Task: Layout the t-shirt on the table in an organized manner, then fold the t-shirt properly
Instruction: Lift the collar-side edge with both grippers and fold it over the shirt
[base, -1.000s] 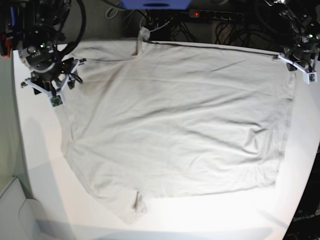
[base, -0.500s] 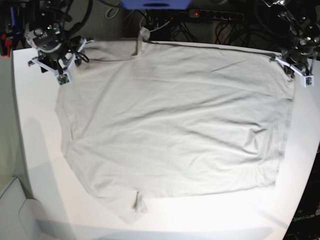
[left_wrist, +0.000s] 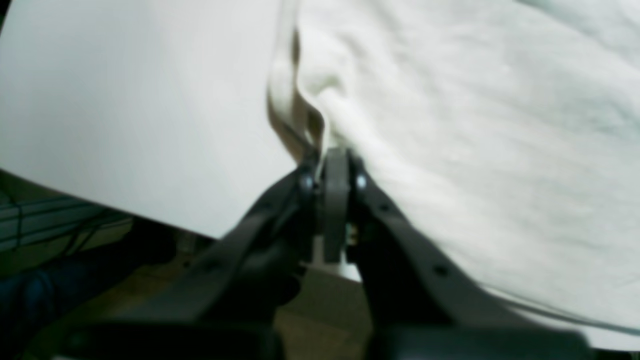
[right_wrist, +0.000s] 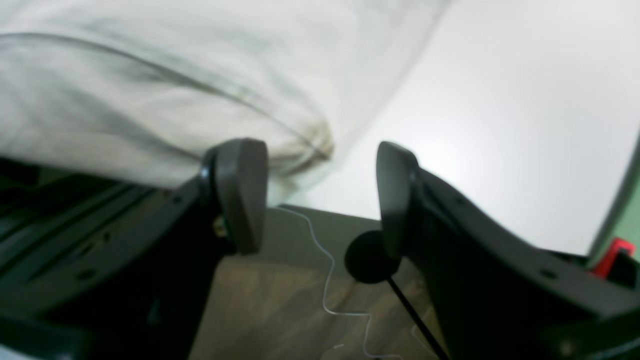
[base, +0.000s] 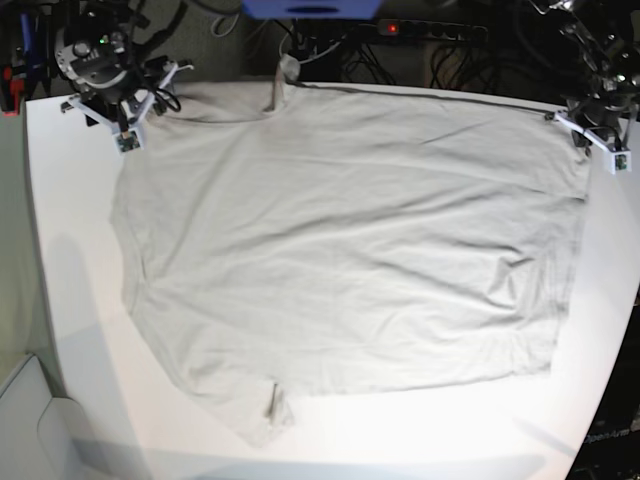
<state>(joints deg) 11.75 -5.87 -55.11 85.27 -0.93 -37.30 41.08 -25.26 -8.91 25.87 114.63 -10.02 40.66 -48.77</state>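
The plain light grey-beige short-sleeved cotton t-shirt (base: 340, 250) lies spread flat on the large white smooth-topped table (base: 70, 330), covering most of the surface. Its far edge runs along the table's far edge, with the ribbed collar (base: 283, 78) toward the base view's left. One sleeve (base: 262, 418) points toward the near edge. Bare table remains along the near edge and along the base view's left side; on the base view's right side the shirt's edge reaches close to the table's edge.

The left gripper (left_wrist: 334, 165) sits at the far corner of the shirt on the base view's right. Its jaws are closed on a raised fold of the shirt's edge, with cloth rising from between the fingertips.

The right gripper (right_wrist: 320, 195) is at the far corner on the base view's left, at the table's edge. Its jaws stand apart with nothing between them; the shirt's edge lies just beside one dark fingertip (right_wrist: 240, 190).
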